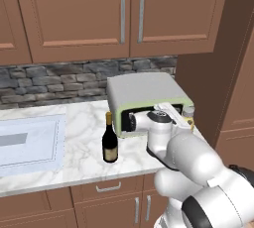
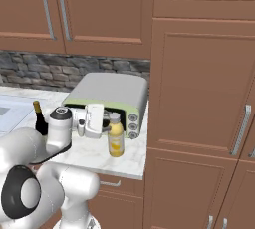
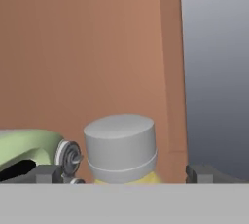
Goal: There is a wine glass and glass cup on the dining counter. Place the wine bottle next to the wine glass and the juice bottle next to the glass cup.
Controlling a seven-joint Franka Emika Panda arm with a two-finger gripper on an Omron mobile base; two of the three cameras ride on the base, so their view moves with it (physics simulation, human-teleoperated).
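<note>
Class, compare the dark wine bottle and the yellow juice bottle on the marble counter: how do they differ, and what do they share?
The wine bottle is near-black with a slim neck and gold top; the juice bottle is yellow with a short neck and grey cap. The wine bottle stands left of the toaster oven, clear of the gripper; the juice bottle stands at the oven's front, between the gripper's fingers. Both stand upright on the counter.
</note>
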